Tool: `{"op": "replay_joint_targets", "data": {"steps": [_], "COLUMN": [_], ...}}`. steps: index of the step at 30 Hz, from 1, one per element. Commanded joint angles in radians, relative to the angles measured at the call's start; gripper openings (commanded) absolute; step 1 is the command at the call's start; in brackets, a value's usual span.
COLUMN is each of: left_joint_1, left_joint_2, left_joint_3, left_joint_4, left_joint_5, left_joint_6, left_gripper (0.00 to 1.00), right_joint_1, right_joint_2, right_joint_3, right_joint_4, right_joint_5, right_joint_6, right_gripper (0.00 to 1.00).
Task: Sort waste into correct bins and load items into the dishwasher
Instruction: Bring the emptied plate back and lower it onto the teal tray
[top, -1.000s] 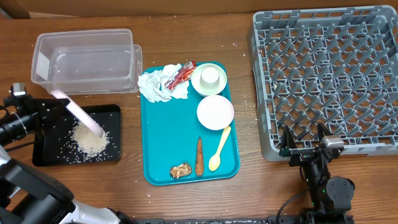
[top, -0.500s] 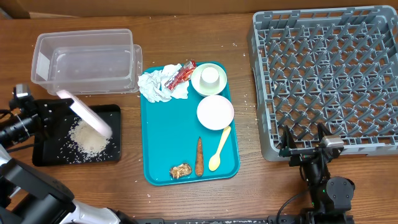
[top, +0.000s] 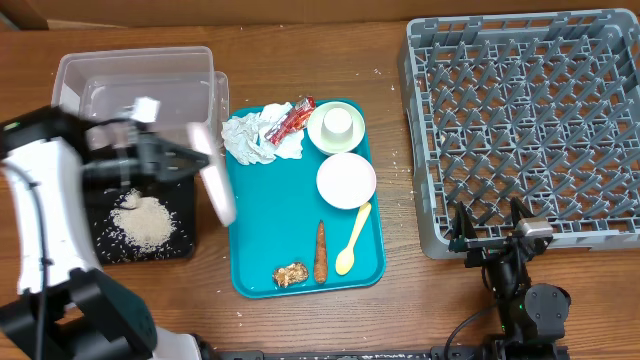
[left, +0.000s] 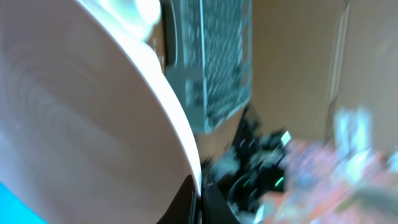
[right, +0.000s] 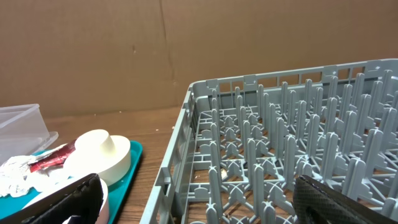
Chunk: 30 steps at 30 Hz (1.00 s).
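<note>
- Overhead: left gripper (top: 180, 158) clamps the large pale pink-white round plate (top: 215, 178), which is tilted on edge at 3 o'clock of the black rectangular tray (top: 140, 257); white rice-like crumbs (top: 143, 220) lie in that tray.
- Left wrist: the plate (left: 81, 112) fills the left half of the blurred view.
- Right wrist: right gripper (right: 199, 202) gapes empty at 6 o'clock of the grey plastic dish rack (right: 280, 143).

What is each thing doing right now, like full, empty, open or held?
Plate, tipped on edge, held by left gripper.
Left gripper, shut on plate.
Right gripper, open, holding nothing.
Tub, empty.
Black tray, rice piled inside.
Rack, no dishes inside.
Bowl, upright, empty.
Napkin, crumpled.
</note>
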Motion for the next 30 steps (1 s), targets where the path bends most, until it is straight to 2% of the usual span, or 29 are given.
{"op": "replay_joint_targets", "data": {"steps": [1,5,7,10,12,18,21,30], "left_joint_1": [-0.185,-0.401,-0.512,-0.643,-0.698,-0.794,-0.811,-0.815], "left_joint_2": [-0.04,-0.037,-0.037,-0.029,-0.019,0.034,0.077,0.23], "left_joint_3": [0.001,0.001,0.001,0.001,0.001,0.0,0.0,0.0], "left_joint_4": [0.114,0.293,0.361,0.42,0.431,0.432,0.432,0.445], "left_joint_5": [-0.194,-0.598,-0.79,-0.998,-1.051,-1.083,-1.122,-1.098], "left_joint_6": [-0.173,-0.504,-0.599,-0.727,-0.756,-0.81,-0.834,-0.833], "left_gripper": [0.04,0.04,0.04,0.04,0.04,0.04,0.04,0.04], "right_joint_1": [0.004,0.004,0.004,0.004,0.004,0.004,0.004,0.004], "right_joint_2": [-0.008,-0.008,-0.008,-0.008,-0.008,-0.008,-0.008,-0.008], "right_joint_3": [-0.01,-0.01,-0.01,-0.01,-0.01,-0.01,-0.01,-0.01], "right_joint_4": [0.005,0.005,0.005,0.005,0.005,0.005,0.005,0.005], "right_joint_5": [0.01,0.01,0.01,0.01,0.01,0.01,0.01,0.01], "right_joint_6": [-0.003,-0.003,-0.003,-0.003,-0.003,-0.003,-0.003,-0.003], "right_gripper": [1.0,1.0,1.0,1.0,1.0,1.0,1.0,1.0]}}
